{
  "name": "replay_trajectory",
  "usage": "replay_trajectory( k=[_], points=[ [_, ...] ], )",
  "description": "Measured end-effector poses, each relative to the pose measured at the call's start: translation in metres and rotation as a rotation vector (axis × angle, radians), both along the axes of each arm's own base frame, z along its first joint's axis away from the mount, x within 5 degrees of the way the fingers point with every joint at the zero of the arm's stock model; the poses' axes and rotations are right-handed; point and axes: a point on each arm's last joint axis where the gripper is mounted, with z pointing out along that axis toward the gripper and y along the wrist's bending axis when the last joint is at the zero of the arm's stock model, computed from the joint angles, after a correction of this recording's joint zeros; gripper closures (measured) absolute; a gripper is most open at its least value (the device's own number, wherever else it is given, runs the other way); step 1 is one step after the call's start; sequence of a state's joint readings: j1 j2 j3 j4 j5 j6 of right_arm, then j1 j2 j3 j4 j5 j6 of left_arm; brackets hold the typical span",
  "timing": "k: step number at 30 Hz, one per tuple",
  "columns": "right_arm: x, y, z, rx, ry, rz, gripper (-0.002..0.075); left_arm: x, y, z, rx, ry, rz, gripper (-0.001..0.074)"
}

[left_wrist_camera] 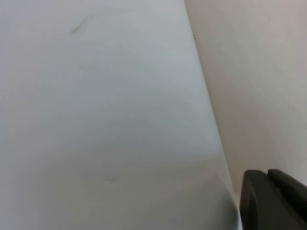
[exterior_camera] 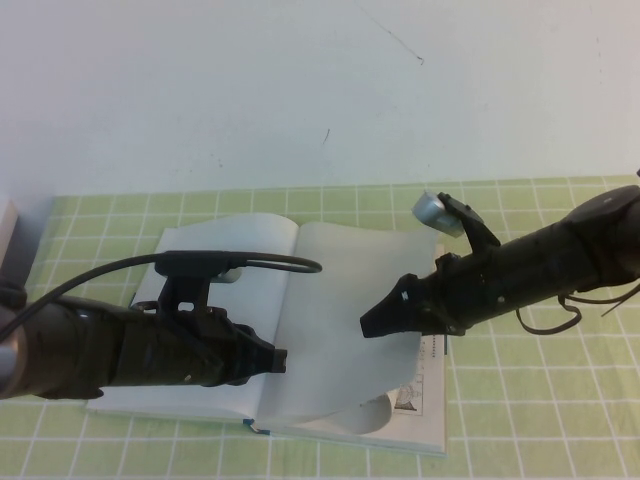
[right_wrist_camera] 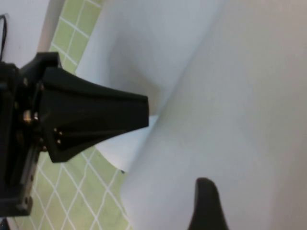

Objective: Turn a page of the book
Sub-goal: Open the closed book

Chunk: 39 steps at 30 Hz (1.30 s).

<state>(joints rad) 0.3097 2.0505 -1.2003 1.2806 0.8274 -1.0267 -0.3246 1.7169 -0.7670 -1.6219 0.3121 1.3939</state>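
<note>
An open book (exterior_camera: 205, 250) lies on the green checked cloth. Its right-hand page (exterior_camera: 335, 265) bulges up off the book, and its near corner curls over a printed page (exterior_camera: 425, 395) below. My right gripper (exterior_camera: 366, 323) is shut, its tip resting on that raised page; one dark finger (right_wrist_camera: 206, 206) shows against the white paper (right_wrist_camera: 235, 96). My left gripper (exterior_camera: 280, 360) is shut and sits low on the left page by the spine. It shows in the left wrist view (left_wrist_camera: 266, 177) over white paper (left_wrist_camera: 96, 120), and in the right wrist view (right_wrist_camera: 96, 117).
The green checked cloth (exterior_camera: 530, 410) covers the table around the book. A pale wall (exterior_camera: 300, 90) stands behind. A grey object (exterior_camera: 10, 240) sits at the far left edge. A black cable (exterior_camera: 250, 262) arcs over the left page.
</note>
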Motion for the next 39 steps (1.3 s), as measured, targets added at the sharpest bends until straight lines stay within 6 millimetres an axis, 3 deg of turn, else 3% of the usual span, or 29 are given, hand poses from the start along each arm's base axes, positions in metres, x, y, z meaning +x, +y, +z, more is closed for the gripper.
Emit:
replay_trajectory(
  k=[13, 23, 32, 35, 39],
  points=[
    [0.001, -0.004, -0.003, -0.090, 0.034, 0.003, 0.0285, 0.000, 0.000, 0.000, -0.002, 0.001, 0.003, 0.0738],
    [0.006, 0.005, 0.010, 0.066, 0.020, -0.028, 0.0285, 0.000, -0.001, 0.000, -0.009, 0.001, -0.001, 0.0738],
    [0.013, 0.004, 0.014, -0.001, 0.045, -0.028, 0.0285, -0.001, -0.003, 0.002, -0.055, 0.013, 0.003, 0.0738],
    [0.012, 0.005, 0.008, -0.009, 0.063, -0.027, 0.0285, -0.001, -0.004, 0.007, -0.035, -0.028, -0.027, 0.0738],
    [0.013, 0.012, 0.009, 0.038, 0.028, -0.017, 0.0285, -0.005, -0.005, 0.028, 0.001, -0.133, -0.062, 0.0738]
  ],
)
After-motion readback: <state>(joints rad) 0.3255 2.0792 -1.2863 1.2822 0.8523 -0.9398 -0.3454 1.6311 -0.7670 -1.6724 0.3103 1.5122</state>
